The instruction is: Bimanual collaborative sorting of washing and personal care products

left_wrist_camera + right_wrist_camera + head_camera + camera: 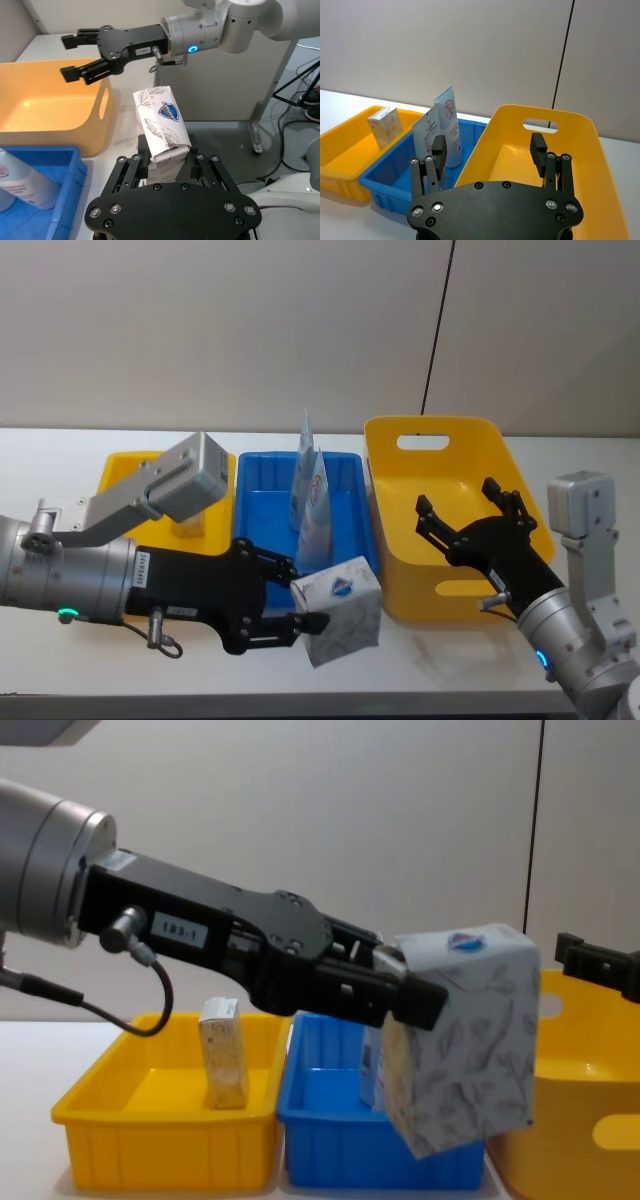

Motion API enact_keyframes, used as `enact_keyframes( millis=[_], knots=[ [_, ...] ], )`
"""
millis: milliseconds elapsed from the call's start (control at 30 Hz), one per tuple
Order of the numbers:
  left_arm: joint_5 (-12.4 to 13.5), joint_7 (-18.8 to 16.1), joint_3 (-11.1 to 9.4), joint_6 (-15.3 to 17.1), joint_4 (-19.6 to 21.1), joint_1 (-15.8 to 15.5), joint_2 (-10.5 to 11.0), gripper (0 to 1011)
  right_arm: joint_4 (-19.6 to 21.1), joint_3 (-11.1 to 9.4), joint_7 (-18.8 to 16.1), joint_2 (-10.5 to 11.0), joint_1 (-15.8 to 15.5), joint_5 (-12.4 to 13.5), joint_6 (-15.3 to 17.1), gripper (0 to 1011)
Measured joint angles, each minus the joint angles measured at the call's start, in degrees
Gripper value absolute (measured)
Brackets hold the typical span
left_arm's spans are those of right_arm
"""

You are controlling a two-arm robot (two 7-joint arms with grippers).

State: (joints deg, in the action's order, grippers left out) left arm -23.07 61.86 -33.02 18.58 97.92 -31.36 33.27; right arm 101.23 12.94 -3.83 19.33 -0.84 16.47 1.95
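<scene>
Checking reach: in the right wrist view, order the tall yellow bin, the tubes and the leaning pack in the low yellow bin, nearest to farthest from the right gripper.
1. Tall yellow bin, directly beneath the right gripper.
2. Tubes, blue bin alongside.
3. Leaning pack, low yellow bin beyond.

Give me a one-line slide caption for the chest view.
Left gripper holds a white-grey leaf-patterned pack before the blue plastic bin; right gripper open alongside.

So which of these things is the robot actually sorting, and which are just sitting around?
Being sorted: leaf-patterned pack held by the left gripper; second pack in the small yellow bin; two tubes in the blue bin; right gripper hovers open over the big yellow basket.

Just there: table; black cable on the wall.
</scene>
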Motion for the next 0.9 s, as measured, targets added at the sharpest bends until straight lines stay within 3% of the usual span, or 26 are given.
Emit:
enact_keyframes(
  millis=[333,900],
  knots=[
    [-0.33,1.0,-1.39,-0.99,-1.12,-0.63,-0.28,383,0.0,0.0,0.0,0.0,0.0,0.0,0.0,1002],
    [-0.67,0.02,-1.93,-2.09,-2.25,-0.63,-0.63,383,0.0,0.0,0.0,0.0,0.0,0.0,0.0,1002]
  ],
)
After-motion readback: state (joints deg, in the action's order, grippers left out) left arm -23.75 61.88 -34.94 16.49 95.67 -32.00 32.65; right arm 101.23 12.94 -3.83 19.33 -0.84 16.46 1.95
